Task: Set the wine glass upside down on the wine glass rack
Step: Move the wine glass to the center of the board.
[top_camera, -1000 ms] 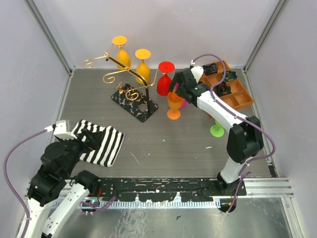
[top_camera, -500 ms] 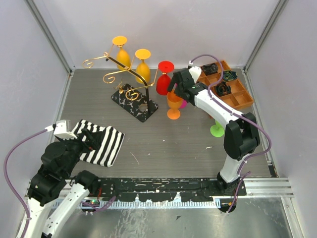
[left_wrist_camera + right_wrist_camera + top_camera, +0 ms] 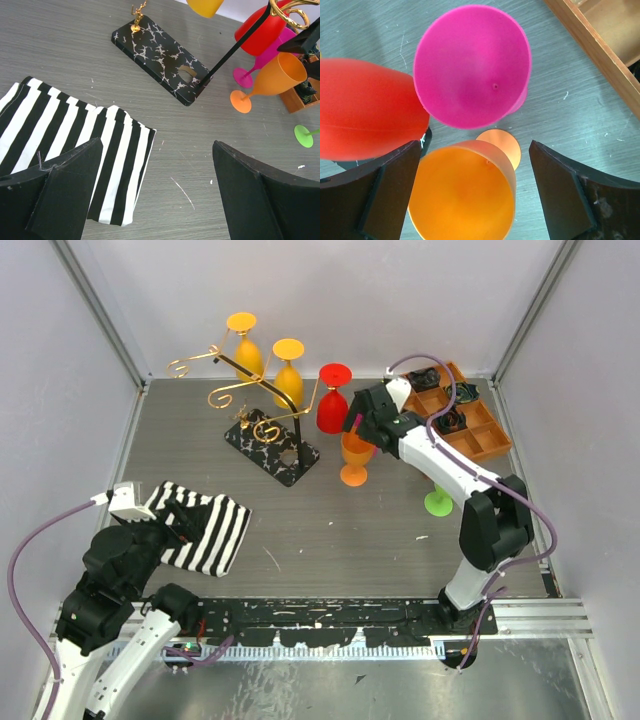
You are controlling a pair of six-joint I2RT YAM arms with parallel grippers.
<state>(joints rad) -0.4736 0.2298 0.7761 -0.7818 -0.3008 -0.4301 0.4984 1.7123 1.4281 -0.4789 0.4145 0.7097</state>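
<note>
An orange wine glass (image 3: 352, 454) stands upright on the table, right of the wine glass rack (image 3: 268, 447), whose black stand rises from a marbled base (image 3: 160, 50). My right gripper (image 3: 360, 426) hovers over it, open. In the right wrist view the orange bowl (image 3: 462, 197) sits between the fingers (image 3: 385, 192), close to the left one, with a gap on the right. A red glass (image 3: 332, 400) and two yellow glasses (image 3: 288, 365) hang upside down on the rack. My left gripper (image 3: 156, 150) is open and empty, at the near left.
A magenta glass (image 3: 470, 65) stands upright right behind the orange one, touching the red bowl (image 3: 365, 120). A green glass (image 3: 438, 502) is at the right, near the orange compartment tray (image 3: 480, 435). A striped cloth (image 3: 200, 528) lies under the left gripper.
My right gripper shifted a little left, then back, over the orange glass, and its jaws narrowed slightly. The left arm has not moved.
</note>
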